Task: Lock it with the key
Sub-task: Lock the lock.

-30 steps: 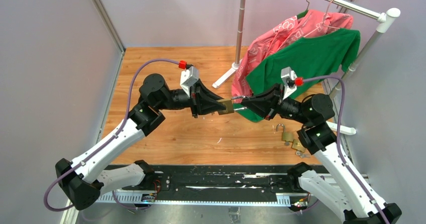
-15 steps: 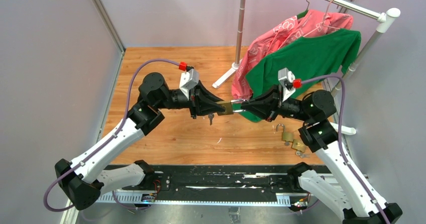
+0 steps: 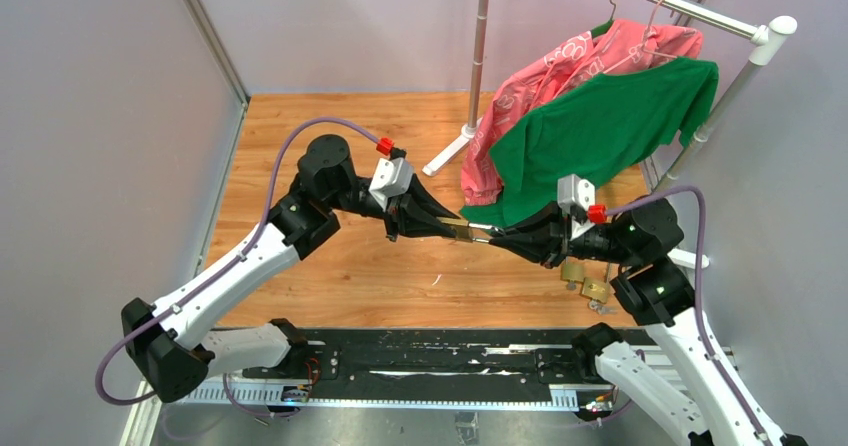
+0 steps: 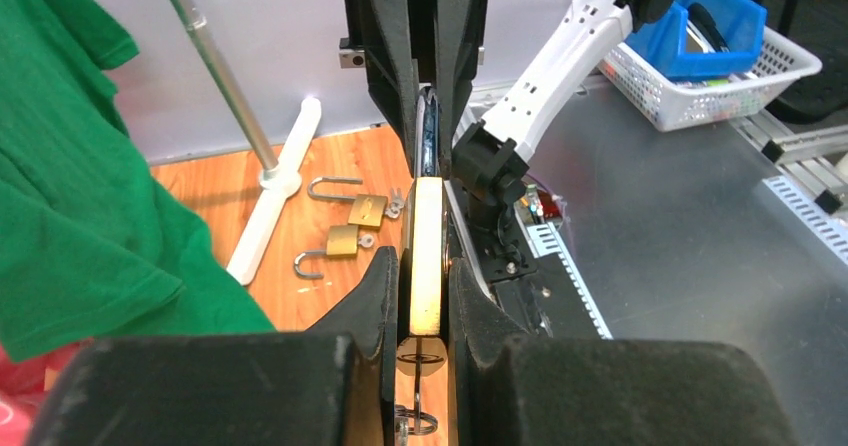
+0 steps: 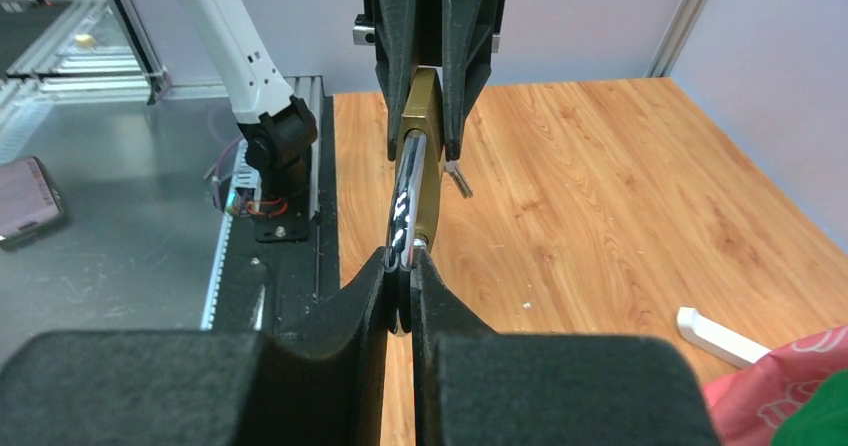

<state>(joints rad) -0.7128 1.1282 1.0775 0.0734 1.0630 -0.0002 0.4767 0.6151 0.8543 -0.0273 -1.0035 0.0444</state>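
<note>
Near the middle of the top view, above the wooden table (image 3: 300, 166), a brass padlock (image 3: 462, 229) is clamped by its flat body in the left gripper (image 3: 447, 226). Its chrome shackle (image 5: 403, 201) is pinched by the right gripper (image 3: 497, 236), which reaches in from 4 o'clock. A small silver key (image 5: 455, 178) dangling beside the body is seen only from the right wrist, and a key ring (image 4: 415, 424) under the body only from the left wrist. Three padlocks are counted: the held one and two spare padlocks (image 3: 595, 289) lying open-shackled at its 4 o'clock. Two garments, a pink shirt (image 3: 560, 61) and a green shirt (image 3: 610, 116), are hung at 1 o'clock.
</note>
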